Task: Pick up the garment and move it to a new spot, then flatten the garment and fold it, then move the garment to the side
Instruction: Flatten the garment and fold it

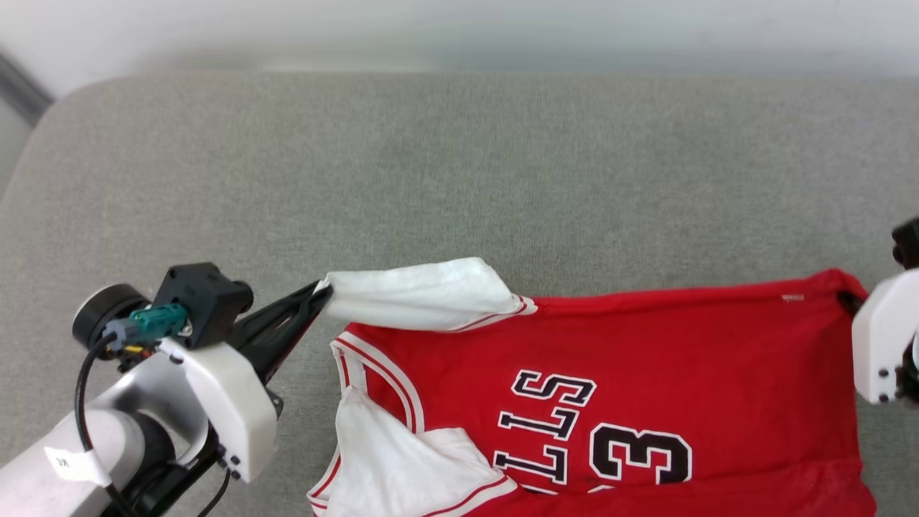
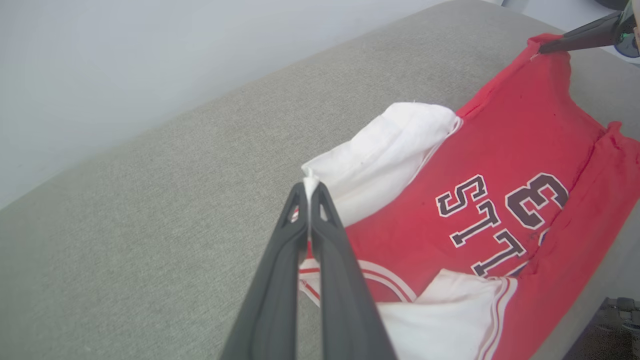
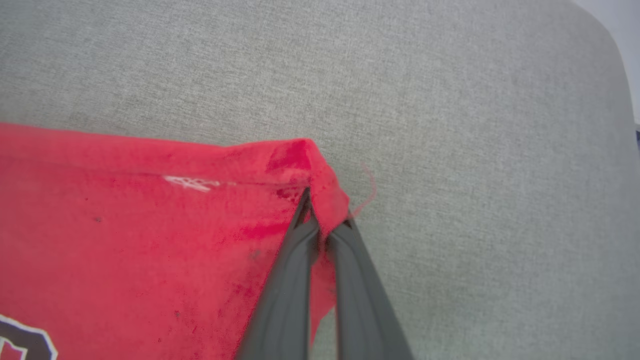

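We close the left fingers [image 2: 327, 240] on the tip of the white sleeve [image 2: 385, 150] and the right fingers [image 3: 295, 250] on the red hem corner [image 3: 300, 155]. These are opposite ends, chosen, we judge, to fold the far side over. The red jersey [image 1: 646, 345] lies lettering-up on the grey cushion [image 1: 459, 158], with its near sleeve [image 1: 388, 459] crumpled.

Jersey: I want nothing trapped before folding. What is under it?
The jersey lies on a grey cushion, which shows past its far and side edges. Whatever is beneath the red fabric itself is covered and cannot be seen.
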### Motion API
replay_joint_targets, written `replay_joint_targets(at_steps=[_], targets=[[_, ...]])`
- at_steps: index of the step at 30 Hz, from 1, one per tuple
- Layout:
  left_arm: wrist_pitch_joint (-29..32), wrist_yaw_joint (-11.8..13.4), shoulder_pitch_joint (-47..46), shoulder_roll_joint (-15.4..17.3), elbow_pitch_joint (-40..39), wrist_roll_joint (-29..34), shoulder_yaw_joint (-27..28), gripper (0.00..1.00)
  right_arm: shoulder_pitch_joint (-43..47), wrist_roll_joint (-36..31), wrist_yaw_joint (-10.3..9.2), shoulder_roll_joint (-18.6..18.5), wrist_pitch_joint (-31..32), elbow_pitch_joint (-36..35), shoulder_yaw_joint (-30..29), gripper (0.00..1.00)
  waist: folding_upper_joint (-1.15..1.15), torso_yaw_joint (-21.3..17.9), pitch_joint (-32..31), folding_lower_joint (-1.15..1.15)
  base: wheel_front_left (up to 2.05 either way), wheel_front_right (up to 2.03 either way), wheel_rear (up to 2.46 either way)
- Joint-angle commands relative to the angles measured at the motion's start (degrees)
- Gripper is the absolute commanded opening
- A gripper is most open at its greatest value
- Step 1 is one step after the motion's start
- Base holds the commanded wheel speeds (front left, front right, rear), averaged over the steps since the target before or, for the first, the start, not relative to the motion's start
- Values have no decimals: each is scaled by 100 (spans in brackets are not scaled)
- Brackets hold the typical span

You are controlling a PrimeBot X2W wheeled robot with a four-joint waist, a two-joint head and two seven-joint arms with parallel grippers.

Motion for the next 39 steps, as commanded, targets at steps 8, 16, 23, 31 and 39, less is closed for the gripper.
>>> replay_joint_targets(at_steps=[8, 16, 23, 31, 39], targets=[[44, 478, 1406, 515, -406, -220, -308, 0, 2320, 277, -3, 337, 177, -1538, -833, 0, 0, -56, -593, 0, 0, 0, 0], [88, 436, 1789, 421, -63, -33, -746, 0, 2849, 246, -3, 95, 129, -1632, -517, 0, 0, -93, -596, 0, 0, 0, 0], [102, 327, 1784, 161, 352, 226, -1059, 0, 2880, 230, -4, -155, -76, -1283, -71, 0, 0, -122, -570, 0, 0, 0, 0], [-7, 231, 1632, -116, 741, 429, -1231, 0, 2735, 257, -3, -452, -316, -1027, 487, 0, 0, -135, -524, 0, 0, 0, 0], [-272, 174, 1653, -348, 1031, 504, -1300, 100, 2590, 514, -4, -390, -643, -817, 589, 100, 0, -137, -678, 0, 0, 0, 0]])
